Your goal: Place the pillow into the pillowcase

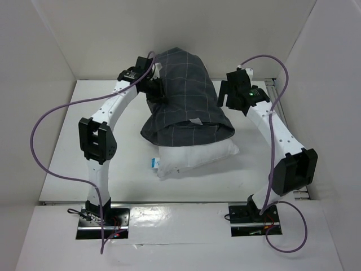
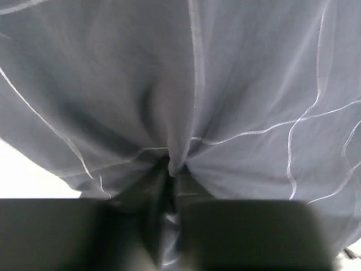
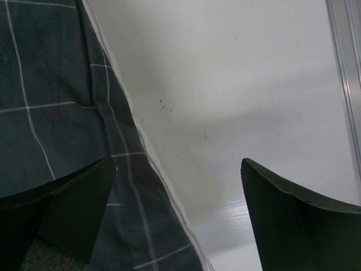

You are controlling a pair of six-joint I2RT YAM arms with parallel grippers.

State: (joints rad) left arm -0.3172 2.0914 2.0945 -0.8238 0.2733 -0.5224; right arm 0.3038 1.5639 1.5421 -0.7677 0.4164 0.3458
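The dark checked pillowcase (image 1: 183,96) covers the far part of the white pillow (image 1: 197,155), whose near end and blue tag (image 1: 153,164) stick out toward the arms. My left gripper (image 1: 155,90) is at the pillowcase's far left side and is shut on a pinch of its cloth (image 2: 169,169). In the left wrist view the cloth bunches into the left gripper (image 2: 169,203). My right gripper (image 1: 224,96) is open beside the pillowcase's right edge. In the right wrist view the right gripper (image 3: 177,186) straddles the hem of the pillowcase (image 3: 51,101), its left finger over the cloth and nothing gripped.
White walls enclose the white table (image 1: 101,169) on the left, back and right. A metal rail (image 1: 280,96) runs along the table's right edge and also shows in the right wrist view (image 3: 344,68). Purple cables loop above both arms.
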